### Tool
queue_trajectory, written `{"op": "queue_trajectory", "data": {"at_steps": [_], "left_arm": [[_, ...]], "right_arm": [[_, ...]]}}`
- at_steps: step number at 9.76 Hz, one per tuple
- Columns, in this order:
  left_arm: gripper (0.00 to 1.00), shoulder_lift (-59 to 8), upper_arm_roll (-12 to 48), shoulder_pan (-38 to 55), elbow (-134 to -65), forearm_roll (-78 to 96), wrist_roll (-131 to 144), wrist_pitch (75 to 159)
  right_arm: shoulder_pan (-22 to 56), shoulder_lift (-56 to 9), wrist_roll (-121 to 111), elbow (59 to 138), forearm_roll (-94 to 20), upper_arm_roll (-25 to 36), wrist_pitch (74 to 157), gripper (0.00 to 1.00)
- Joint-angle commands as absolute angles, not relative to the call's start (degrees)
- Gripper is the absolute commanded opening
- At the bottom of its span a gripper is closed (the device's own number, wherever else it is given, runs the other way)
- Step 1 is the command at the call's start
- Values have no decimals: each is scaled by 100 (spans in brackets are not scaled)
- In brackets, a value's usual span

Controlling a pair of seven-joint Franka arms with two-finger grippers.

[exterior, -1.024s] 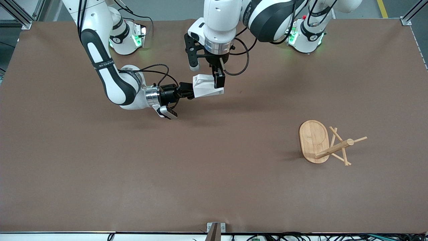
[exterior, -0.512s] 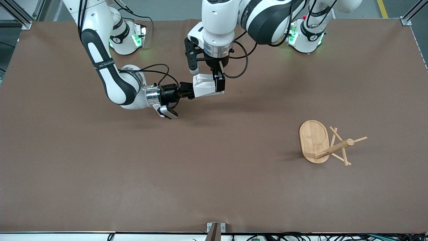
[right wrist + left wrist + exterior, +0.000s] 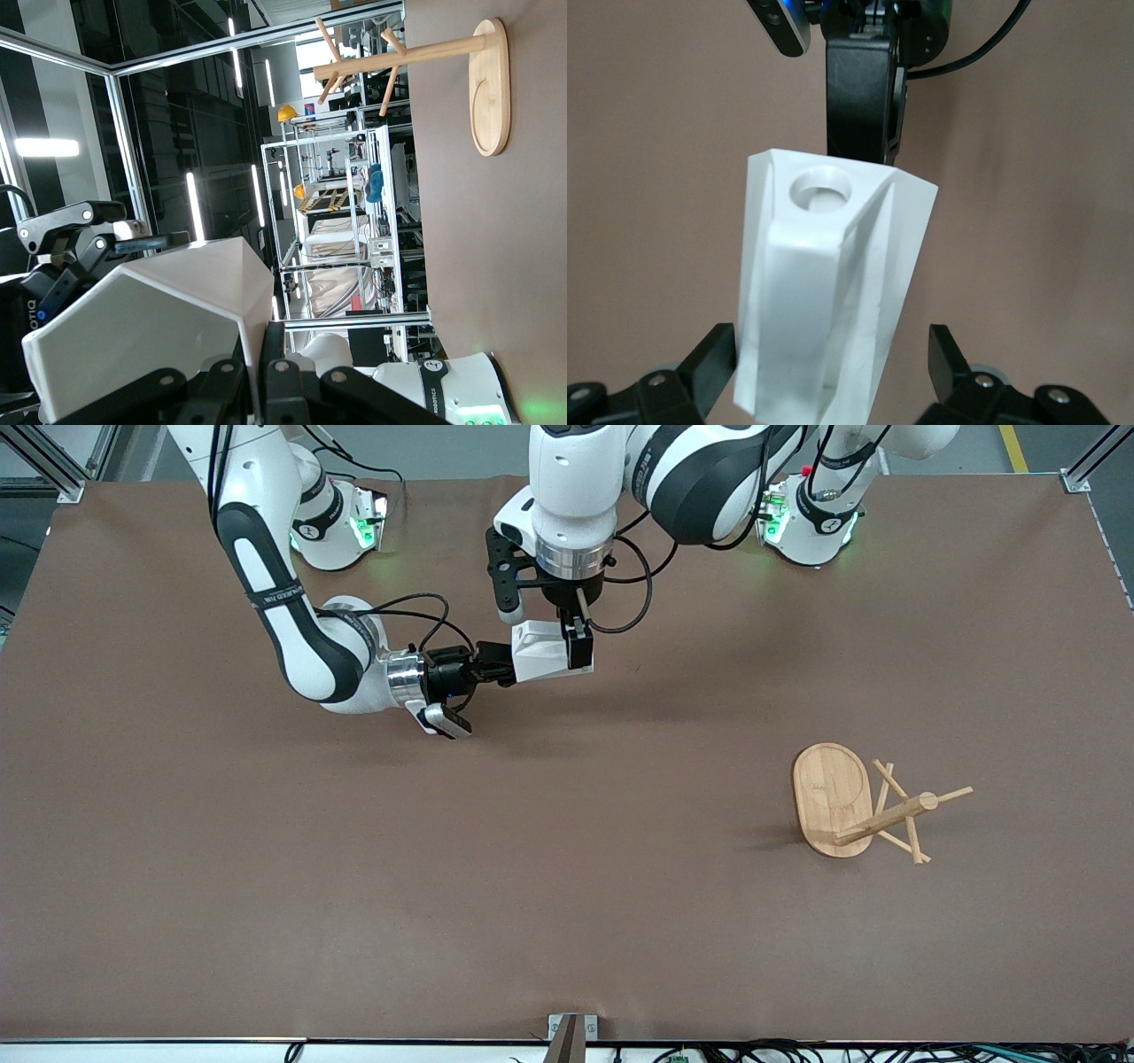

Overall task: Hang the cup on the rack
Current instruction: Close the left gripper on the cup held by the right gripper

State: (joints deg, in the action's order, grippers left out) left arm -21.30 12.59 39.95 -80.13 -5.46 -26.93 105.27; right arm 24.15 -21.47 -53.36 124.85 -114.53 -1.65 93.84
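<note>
Cup (image 3: pixel 542 657) clamped sideways in right gripper (image 3: pixel 494 668); left gripper (image 3: pixel 567 642), fingers spread, straddling it unclosed. Rack (image 3: pixel 855 804) toward left arm's end.

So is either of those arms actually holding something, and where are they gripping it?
The right gripper holds the white cup by its wall, up in the air. The left gripper straddles the cup from above, fingers open, not gripping.

Front view looked down from high over the table's (image 3: pixel 567 921) near edge; wrist views sat close, sharing the cup (image 3: pixel 542 654) with it.
</note>
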Motion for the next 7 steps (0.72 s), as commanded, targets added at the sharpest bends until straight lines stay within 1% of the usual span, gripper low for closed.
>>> {"op": "queue_trajectory", "data": {"at_steps": [1,2,3,4,5,6,7], "left_arm": [[100,-2478,1195,4087,-7954,-615,-2619,10529],[100,-2513,1195,4078,-7954,-607,-2619,10529],[94,-2505,1195,4078,-7954,-606,-2619,10529],[70,-2487,1195,4078,-7954,-606,-2619,10521],[37,-2470,1195,4078,-7954,-606,-2619,10494],[13,-2444,1195,4078,-7954,-598,-2610,10485],[6,-2409,1195,4035,-7945,-572,-2619,10477]], "right_arm": [[2461,-2030,-5423,12586,-11681,-158,9352,0],[2461,-2022,-5423,12586,-11707,-158,9352,0],[2461,-2021,-5423,12586,-11724,-158,9352,0],[2461,-2021,-5423,12586,-11725,-158,9352,0],[2461,-2021,-5423,12586,-11725,-158,9352,0],[2461,-2021,-5423,12586,-11725,-158,9352,1],[2461,-2021,-5423,12586,-11725,-167,9352,1]]}}
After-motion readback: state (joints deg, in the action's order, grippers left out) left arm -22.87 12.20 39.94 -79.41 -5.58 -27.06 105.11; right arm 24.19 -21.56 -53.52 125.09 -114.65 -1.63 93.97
